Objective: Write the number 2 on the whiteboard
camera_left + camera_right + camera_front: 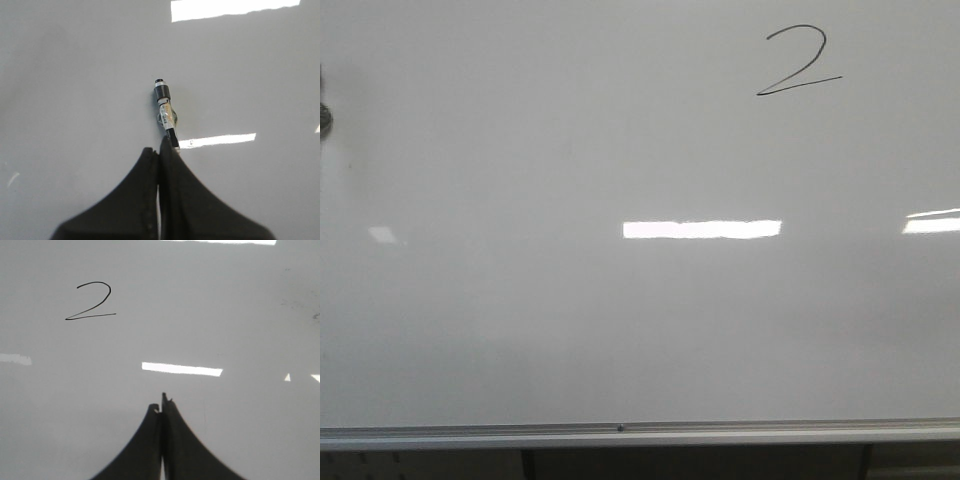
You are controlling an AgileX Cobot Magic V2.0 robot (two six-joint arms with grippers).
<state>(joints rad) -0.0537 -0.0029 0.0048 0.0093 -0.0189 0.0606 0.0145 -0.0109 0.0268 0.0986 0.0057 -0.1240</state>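
Here the whiteboard fills almost the whole front view, glossy and grey-white, with its silver frame edge running along the 6 o'clock side. The number 2 sits toward 1 o'clock on the board — a thin black digit with a curved top and a long slanted base stroke. Bright rectangular light reflections lie across the middle of the board, one more at the 3 o'clock edge and a faint one toward 9 o'clock. A small dark object shows at the 9 o'clock edge, cut off by the frame; what it is cannot be told.

Neither arm appears in the front view. In the left wrist view the left hand has its black fingers pressed together and empty; a marker rests against the board past the fingertips. In the right wrist view the right hand has its fingers pressed together — nothing shows between them. There the digit lies on the board well apart from the fingertips, toward 10 o'clock of them.
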